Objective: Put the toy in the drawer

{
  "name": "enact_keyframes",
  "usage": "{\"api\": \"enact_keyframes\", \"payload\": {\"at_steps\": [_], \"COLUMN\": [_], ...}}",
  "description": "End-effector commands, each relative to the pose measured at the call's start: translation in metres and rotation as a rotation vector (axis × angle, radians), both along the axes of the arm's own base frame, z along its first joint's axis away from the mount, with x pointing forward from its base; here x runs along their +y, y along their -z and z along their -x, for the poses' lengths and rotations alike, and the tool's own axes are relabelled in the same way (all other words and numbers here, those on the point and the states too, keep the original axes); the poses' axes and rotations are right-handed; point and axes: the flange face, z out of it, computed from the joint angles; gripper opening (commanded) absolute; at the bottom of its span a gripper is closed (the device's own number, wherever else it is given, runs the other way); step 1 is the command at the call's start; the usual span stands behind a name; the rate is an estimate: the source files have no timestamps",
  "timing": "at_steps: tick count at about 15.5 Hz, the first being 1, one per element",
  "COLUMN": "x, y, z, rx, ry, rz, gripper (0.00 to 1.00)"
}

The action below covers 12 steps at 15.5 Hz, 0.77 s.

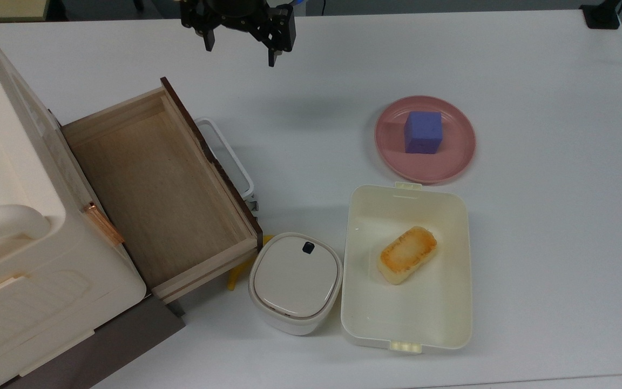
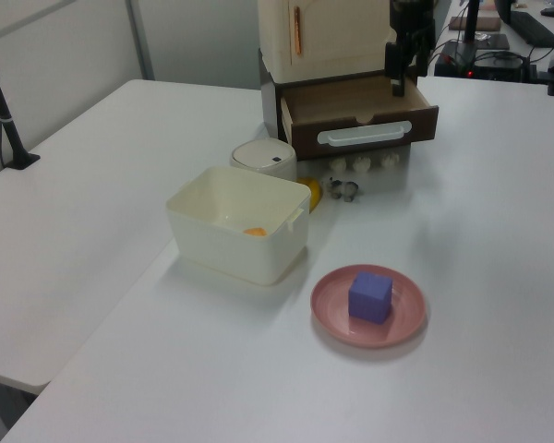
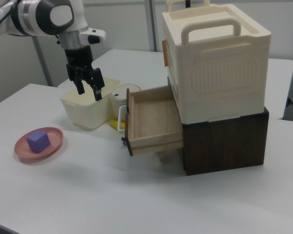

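We see the gripper (image 1: 241, 54) hanging with fingers apart and empty over the table (image 1: 532, 65), far from the open drawer (image 1: 160, 189); the toy (image 2: 344, 189) lies on the table just beside the drawer's front.

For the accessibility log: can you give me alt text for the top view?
An open gripper hangs above a white table, apart from an open, empty wooden drawer. Also there: a purple cube on a pink plate, toasted bread in a cream tub, a lidded white container.
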Motion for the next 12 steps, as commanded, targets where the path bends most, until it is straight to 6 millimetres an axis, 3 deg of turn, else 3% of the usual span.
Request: {"api": "enact_keyframes", "payload": {"at_steps": [1, 12], "x": [-0.0123, -0.0132], "y": [-0.0082, -0.0072], "z": [0.0124, 0.0156], "rx": [0.016, 0.039], "ry": [-0.005, -0.007], "rz": [-0.03, -0.025], "gripper": [1.0, 1.0]}}
